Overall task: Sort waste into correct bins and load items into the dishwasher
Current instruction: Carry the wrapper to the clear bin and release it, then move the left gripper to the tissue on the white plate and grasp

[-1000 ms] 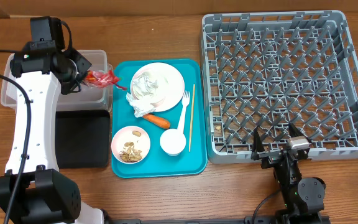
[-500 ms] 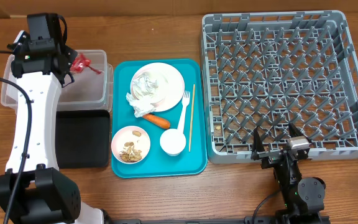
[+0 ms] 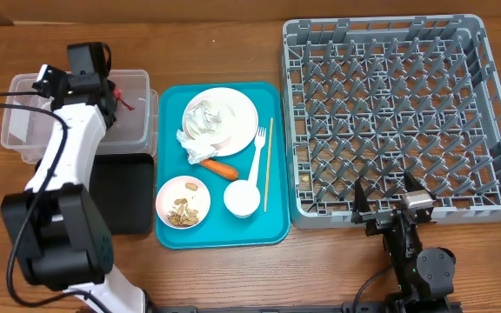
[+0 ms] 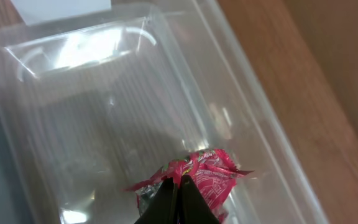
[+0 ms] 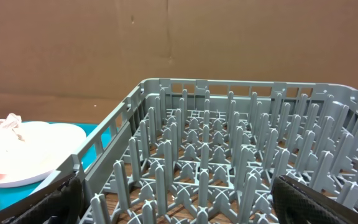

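My left gripper [image 3: 114, 89] is shut on the crinkled red snack wrapper [image 4: 209, 177] and holds it inside the clear plastic tub [image 4: 92, 93]; the overhead view shows the wrapper [image 3: 123, 95] over the right part of the tub [image 3: 20, 130]. The black tray [image 3: 127, 200] lies just in front of the tub. The pale plate [image 3: 233, 113] carries a crumpled white napkin [image 3: 200, 119]. My right gripper [image 3: 390, 212] is open and empty at the front edge of the grey dish rack [image 3: 398, 113]; in its wrist view the gripper [image 5: 185, 199] faces the rack's pegs [image 5: 229, 155].
A flat teal tray [image 3: 272, 228] holds the plate, an orange carrot piece [image 3: 220, 168], a bowl of food scraps [image 3: 183, 202], a small white cup [image 3: 242, 198], a white fork [image 3: 257, 153] and a wooden chopstick [image 3: 268, 165]. The plate also shows in the right wrist view [image 5: 30, 155].
My left gripper has carried the red wrapper from the tub's right edge to over the tub and lowered it inside. The left arm has swung round. The right arm has not moved.
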